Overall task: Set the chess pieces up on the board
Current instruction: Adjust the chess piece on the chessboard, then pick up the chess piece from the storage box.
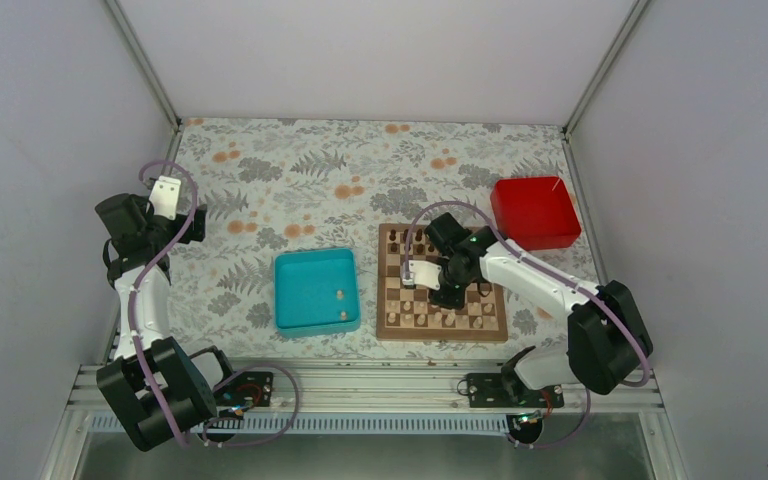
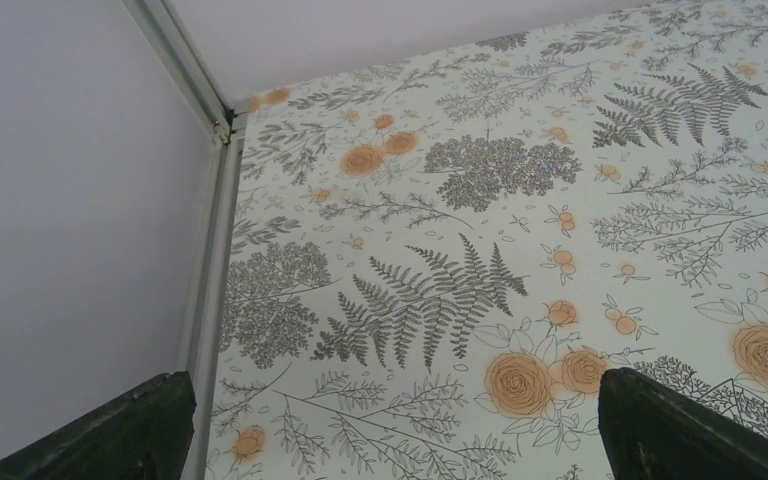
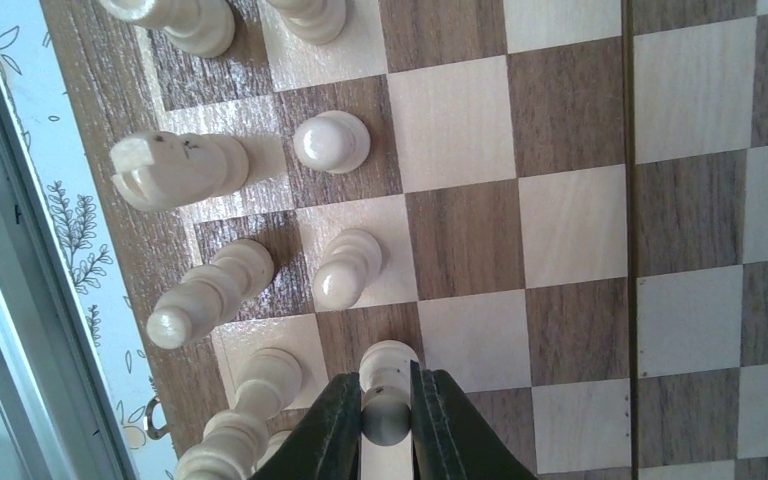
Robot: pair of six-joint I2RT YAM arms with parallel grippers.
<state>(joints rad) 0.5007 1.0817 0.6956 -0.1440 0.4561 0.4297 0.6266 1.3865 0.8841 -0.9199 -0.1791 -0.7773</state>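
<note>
**Item 1. Right gripper** (image 3: 387, 402): the jaws were found clamped on the head of a pale pawn (image 3: 388, 372), low over the board (image 3: 570, 230), in the 2nd row from the board's near edge. Whether the pawn's base rested on the board could not be told.

**Item 2. Left gripper** (image 2: 392, 400): the fingers were recorded wide apart with nothing between them, well to the left of the board, over the floral cloth (image 2: 440, 200).

**Item 3. Chess pieces:** most pale chessmen (image 1: 430, 318) were noted standing in 2 rows along the board's near edge. A knight (image 3: 175, 168), a bishop (image 3: 210, 292) and a neighbour pawn (image 3: 348, 267) were noted just beside the held pawn. 2 loose pale pieces (image 1: 342, 303) were noted in the teal tray (image 1: 290, 320), just left of the board. Dark chessmen (image 1: 415, 245) were lined along the board's far edge.

**Item 4. Hazards, as judged:**
- Neighbouring pieces could be toppled, since the finger flanks were crowded close to them.
- The pawn could be tipped on release if it were let go above the board or off-centre on its square.
- The round head could slip from so narrow a grip.
- A toppled piece could roll off the board's near edge.
</note>
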